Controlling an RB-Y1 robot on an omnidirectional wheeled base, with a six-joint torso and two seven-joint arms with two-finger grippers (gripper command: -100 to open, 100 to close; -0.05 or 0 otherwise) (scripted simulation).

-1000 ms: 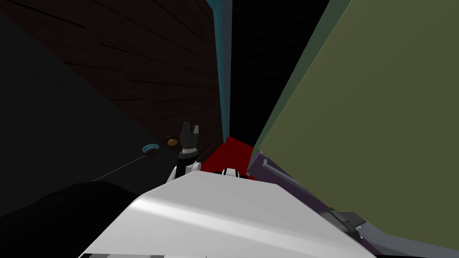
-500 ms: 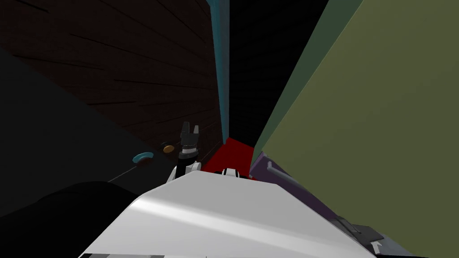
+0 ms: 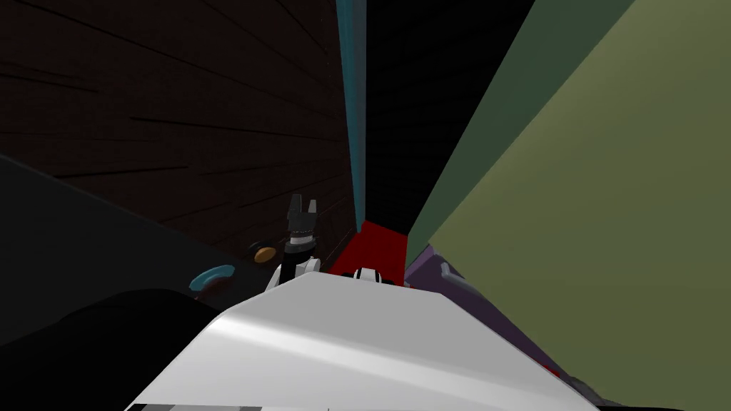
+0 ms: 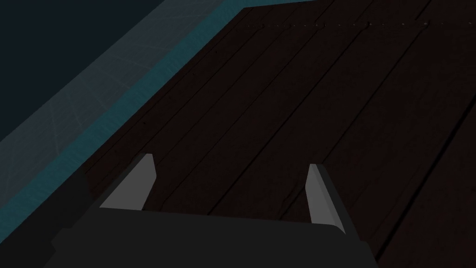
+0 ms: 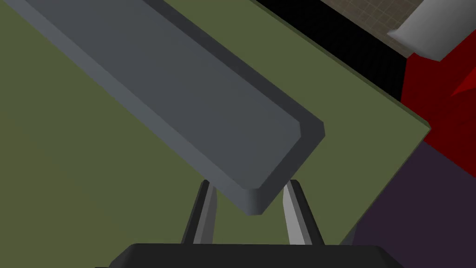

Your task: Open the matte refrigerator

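Note:
The refrigerator's olive-green door (image 3: pixel 607 214) fills the right of the head view, its grey-green edge (image 3: pixel 485 121) turned toward me. In the right wrist view a long grey bar handle (image 5: pixel 186 93) runs across that door (image 5: pixel 69 163). My right gripper (image 5: pixel 247 186) is open around the bar's end, one finger to each side. My left gripper (image 3: pixel 301 214) hangs ahead of my chest, away from the door. In its own view the left gripper (image 4: pixel 228 181) stands open over dark planks, holding nothing.
A purple drawer front (image 3: pixel 464 300) with a grey handle (image 3: pixel 460 280) sits below the olive door. Red floor (image 3: pixel 371 246) lies ahead, with a black area above it. A teal bowl (image 3: pixel 210 277) and an orange item (image 3: pixel 265 253) lie low on the left. A teal strip (image 3: pixel 353 107) stands beside a dark planked wall.
My head view has turned: the bowl and orange item slid left and down. The door's face has drawn to the right, its edge showing wider. My right hand has left the lower right corner.

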